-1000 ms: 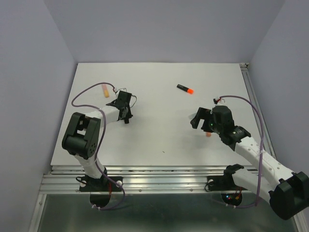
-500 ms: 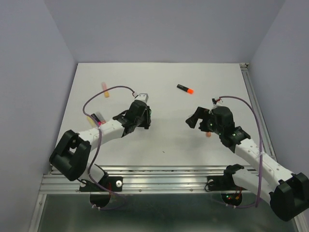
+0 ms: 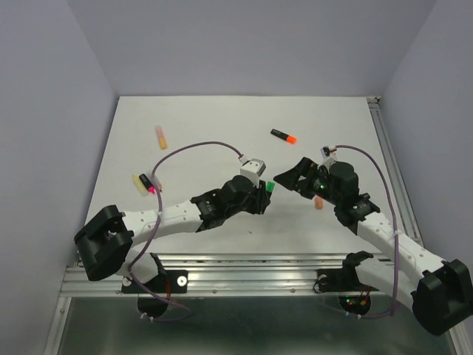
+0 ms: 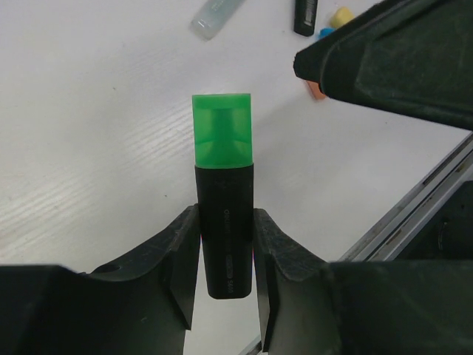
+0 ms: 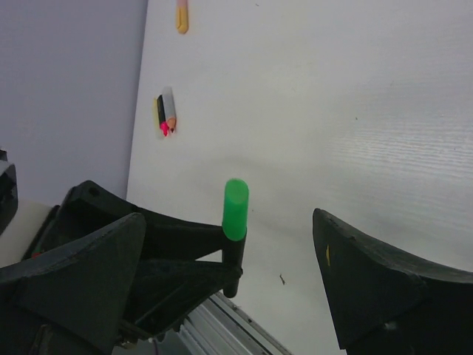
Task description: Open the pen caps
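Left end effector (image 4: 225,222): partly closed, clamped on the black barrel (image 4: 225,194) of a highlighter. Its green cap (image 4: 222,127) is on and points at the right end effector (image 3: 294,176).

Right end effector: fully spread, empty, just beside the cap. The pull looks not yet begun.

Farther out on the surface (image 3: 222,118): pink-tipped pen (image 3: 150,185), pastel orange pen (image 3: 160,137), orange-capped pen (image 3: 284,135). All lie loose, apparently capped but for the pink-tipped one. About half of the job remains.

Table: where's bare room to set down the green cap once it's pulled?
Bare: the far middle of the table, between the peach pen and the orange-capped pen. Crowded: where the left gripper and right gripper meet, and by the pens at the left edge.
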`<action>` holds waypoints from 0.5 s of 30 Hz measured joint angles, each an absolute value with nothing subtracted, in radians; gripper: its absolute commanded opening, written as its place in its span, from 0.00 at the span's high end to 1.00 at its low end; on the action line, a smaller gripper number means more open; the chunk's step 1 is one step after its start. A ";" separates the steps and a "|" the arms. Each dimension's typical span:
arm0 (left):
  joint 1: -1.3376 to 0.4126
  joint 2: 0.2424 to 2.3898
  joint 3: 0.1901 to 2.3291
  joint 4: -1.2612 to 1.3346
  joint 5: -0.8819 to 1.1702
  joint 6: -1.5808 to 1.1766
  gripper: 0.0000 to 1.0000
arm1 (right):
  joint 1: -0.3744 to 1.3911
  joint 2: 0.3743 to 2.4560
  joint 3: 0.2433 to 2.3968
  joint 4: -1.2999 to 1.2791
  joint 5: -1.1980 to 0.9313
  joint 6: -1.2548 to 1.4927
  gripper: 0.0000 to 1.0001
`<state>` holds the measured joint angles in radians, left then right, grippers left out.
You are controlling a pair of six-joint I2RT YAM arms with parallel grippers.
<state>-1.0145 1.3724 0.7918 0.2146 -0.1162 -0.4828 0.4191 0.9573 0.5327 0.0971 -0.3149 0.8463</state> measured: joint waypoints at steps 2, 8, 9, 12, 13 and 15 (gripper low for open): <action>-1.037 1.388 0.794 0.215 -0.125 -0.486 1.00 | 0.420 0.959 0.533 0.099 -0.315 0.857 0.04; -1.087 1.444 0.828 0.216 -0.136 -0.492 1.00 | 0.440 0.983 0.533 0.097 -0.293 0.868 0.20; -1.089 1.449 0.834 0.217 -0.137 -0.494 1.00 | 0.443 0.989 0.533 0.096 -0.290 0.868 0.22; -1.096 1.462 0.852 0.221 -0.142 -0.497 1.00 | 0.455 1.006 0.533 0.094 -0.282 0.868 0.27; -1.098 1.464 0.855 0.222 -0.144 -0.498 1.00 | 0.459 1.011 0.533 0.091 -0.278 0.868 0.28; -1.100 1.467 0.859 0.223 -0.146 -0.501 1.00 | 0.463 1.017 0.533 0.082 -0.271 0.868 0.40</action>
<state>-1.1004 1.4673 0.8593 0.2234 -0.1459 -0.5007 0.4629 1.0172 0.5327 0.0818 -0.2714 0.8684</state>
